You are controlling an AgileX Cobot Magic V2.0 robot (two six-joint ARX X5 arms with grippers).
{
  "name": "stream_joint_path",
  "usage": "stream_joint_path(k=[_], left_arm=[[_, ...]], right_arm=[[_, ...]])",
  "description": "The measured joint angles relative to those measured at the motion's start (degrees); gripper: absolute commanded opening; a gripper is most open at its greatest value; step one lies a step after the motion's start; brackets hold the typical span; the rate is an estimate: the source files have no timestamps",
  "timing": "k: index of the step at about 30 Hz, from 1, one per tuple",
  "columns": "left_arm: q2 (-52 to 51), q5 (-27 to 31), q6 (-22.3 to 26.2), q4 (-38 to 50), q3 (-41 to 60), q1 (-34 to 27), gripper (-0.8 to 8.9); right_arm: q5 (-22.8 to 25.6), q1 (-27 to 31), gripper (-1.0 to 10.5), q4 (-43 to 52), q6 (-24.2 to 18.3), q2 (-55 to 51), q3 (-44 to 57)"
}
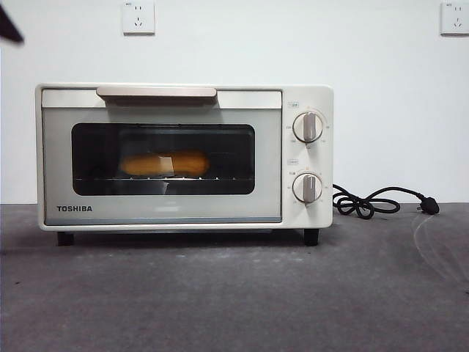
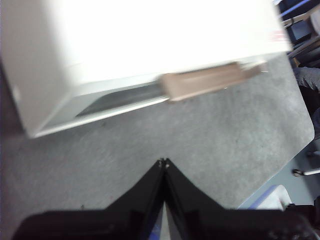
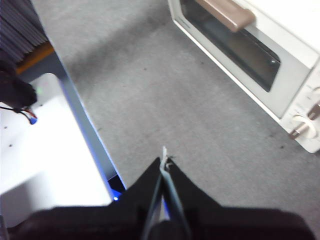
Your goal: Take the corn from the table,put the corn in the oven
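Observation:
The corn [image 1: 165,163] lies lengthwise on the wire rack inside the oven [image 1: 183,155], seen orange-yellow through the dark glass of the closed door. The cream-white oven stands on the grey table [image 1: 234,293]. My left gripper [image 2: 164,162] hangs shut and empty above the table in front of the oven [image 2: 150,55], near its bar handle [image 2: 210,82]. Off to the oven's knob side, my right gripper [image 3: 164,161] is shut and empty above the table, with the oven [image 3: 260,55] in its view. One arm shows only as a black tip [image 1: 9,28] at a top corner of the front view.
The oven's black cord [image 1: 381,202] lies coiled on the table beside the knobs. Two wall sockets [image 1: 138,17] sit on the white wall behind. The table edge [image 3: 85,120] and a white base lie close to the right gripper.

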State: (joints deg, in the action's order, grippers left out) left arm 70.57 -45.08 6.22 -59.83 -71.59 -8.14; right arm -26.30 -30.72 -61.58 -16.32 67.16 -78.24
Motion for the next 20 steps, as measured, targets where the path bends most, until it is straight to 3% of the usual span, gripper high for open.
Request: stream_joint_path(k=[5,8,12,15,20], left_arm=[[-10.03,7.21,-4.2,3.3,0.0,4.04,-0.07],[-15.15,16.2,-8.33,5.75,-0.02,8.17,-0.07],[-20.2,32.48,-13.79,8.55,-0.13,15.72,-0.08],[-21.2,39.36,-16.06,8.52,-0.2,20.98,-0.08],[-20.22,41.97,-17.44,8.48,-0.2,27.65,-0.04]], right_arm=[[1.38,0.0,-0.1,0.24,0.0,0.0,0.0],[1.42,0.0,-0.1,0.35,0.11,0.0,0.0],[1.55,0.0,-0.1,1.46,0.68,0.0,0.0],[1.7,0.0,-0.1,1.57,0.72,0.0,0.0],[1.81,0.0,-0.1,1.6,0.87,0.0,0.0]])
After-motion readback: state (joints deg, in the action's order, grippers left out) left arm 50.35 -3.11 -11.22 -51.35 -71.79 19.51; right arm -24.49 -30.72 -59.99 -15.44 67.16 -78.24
